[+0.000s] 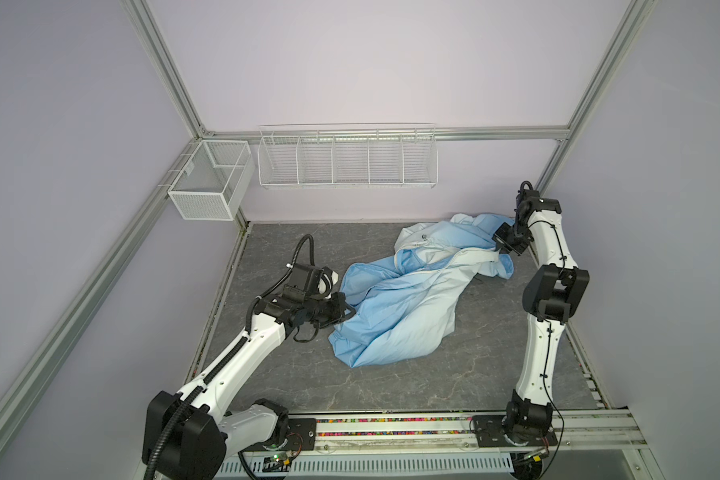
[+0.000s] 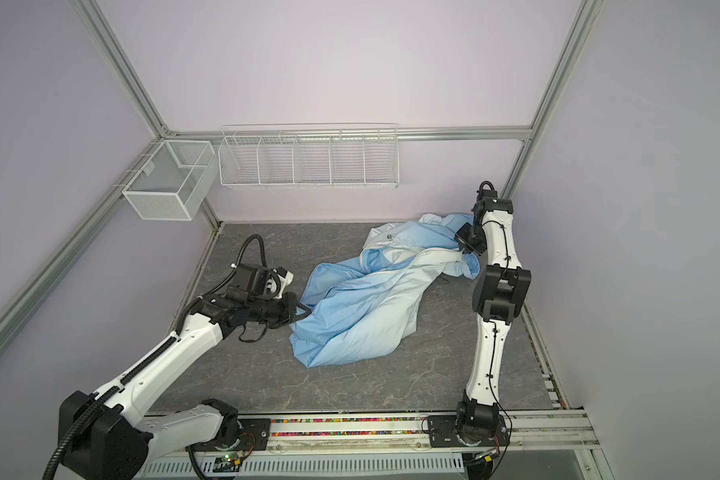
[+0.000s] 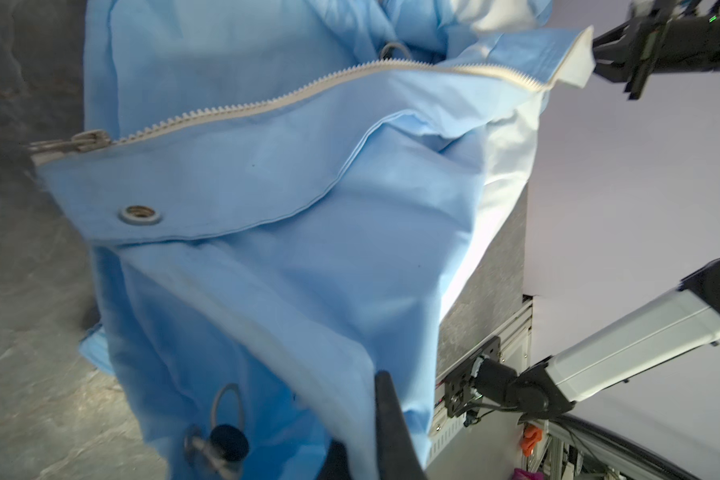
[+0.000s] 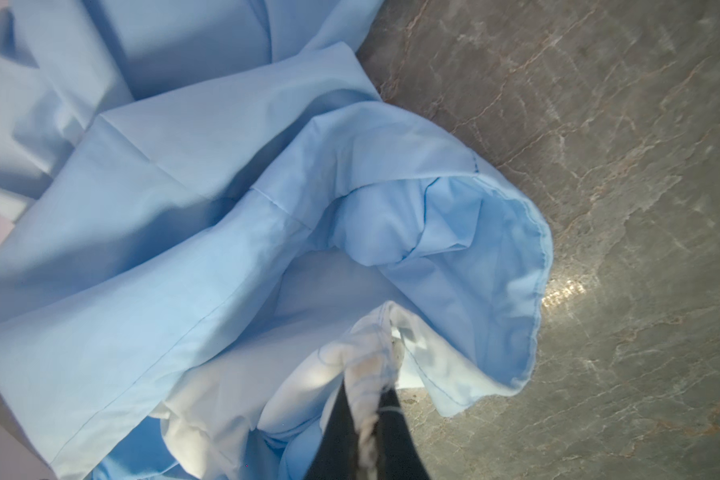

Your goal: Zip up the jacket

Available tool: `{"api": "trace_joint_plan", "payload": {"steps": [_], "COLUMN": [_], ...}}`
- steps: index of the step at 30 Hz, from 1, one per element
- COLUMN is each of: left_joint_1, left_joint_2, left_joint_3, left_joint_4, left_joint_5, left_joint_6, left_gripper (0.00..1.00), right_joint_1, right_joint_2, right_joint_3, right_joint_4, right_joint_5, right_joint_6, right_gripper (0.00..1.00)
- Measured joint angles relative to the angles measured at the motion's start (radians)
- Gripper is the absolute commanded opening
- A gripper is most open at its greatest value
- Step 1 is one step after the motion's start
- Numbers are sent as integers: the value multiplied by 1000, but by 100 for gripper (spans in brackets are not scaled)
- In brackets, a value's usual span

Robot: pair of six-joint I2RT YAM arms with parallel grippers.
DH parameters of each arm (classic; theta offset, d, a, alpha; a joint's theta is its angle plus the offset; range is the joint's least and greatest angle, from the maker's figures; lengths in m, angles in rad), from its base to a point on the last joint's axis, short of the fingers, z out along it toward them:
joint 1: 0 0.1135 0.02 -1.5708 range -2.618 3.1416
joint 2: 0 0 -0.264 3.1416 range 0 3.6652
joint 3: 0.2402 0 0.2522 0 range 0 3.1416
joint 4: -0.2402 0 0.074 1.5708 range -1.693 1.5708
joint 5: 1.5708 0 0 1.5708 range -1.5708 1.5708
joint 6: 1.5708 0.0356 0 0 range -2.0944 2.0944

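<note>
The light-blue jacket point(image 1: 395, 307) point(image 2: 358, 307) lies crumpled across the middle of the grey table. Its white zipper point(image 1: 445, 266) point(image 3: 267, 106) runs slantwise with the two sides apart. The metal slider point(image 3: 88, 141) sits at the zipper's low end. My left gripper point(image 1: 347, 312) point(image 2: 304, 311) point(image 3: 360, 409) is at the jacket's left edge, with a blurred fold of fabric point(image 3: 267, 249) between its narrowly parted black fingers point(image 3: 387, 415). My right gripper point(image 1: 500, 249) point(image 2: 462, 248) point(image 4: 366, 399) is shut on the bunched whitish edge of the jacket point(image 4: 184, 249) at the far right.
A mesh basket point(image 1: 208, 183) hangs on the left wall and a long wire rack point(image 1: 346, 160) on the back wall. The arms' base rail point(image 1: 391, 428) runs along the front edge. A metal snap point(image 3: 140, 215) and a dark cord toggle point(image 3: 225, 442) show on the fabric near my left gripper.
</note>
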Motion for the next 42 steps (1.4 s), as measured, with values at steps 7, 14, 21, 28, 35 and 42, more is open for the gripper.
{"api": "trace_joint_plan", "payload": {"steps": [7,14,21,28,35,42], "left_joint_1": [5,119,164,162,136,73], "left_joint_2": [2,2,3,304,745,904], "left_joint_3": [40,171,234,338,635,850], "left_joint_4": [-88,-146,-195,-46,-12,-54], "left_joint_5": [-61,-189,-332,-282,-220,-270], "left_joint_6": [26,30,24,-4,25,132], "left_gripper": [62,64,70,67,64,65], "right_joint_1": [-13,-10,48,239,373,351], "right_joint_2": [-21,-203,-511,-711,-587,-466], "right_joint_3": [-57,-272,-546,-973,-1102,-1044], "right_joint_4": [13,72,174,336,466,488], "right_joint_5": [12,23,15,-58,-122,-136], "right_joint_6": [-11,-23,-29,25,94,105], "right_gripper": [69,78,77,74,72,71]}}
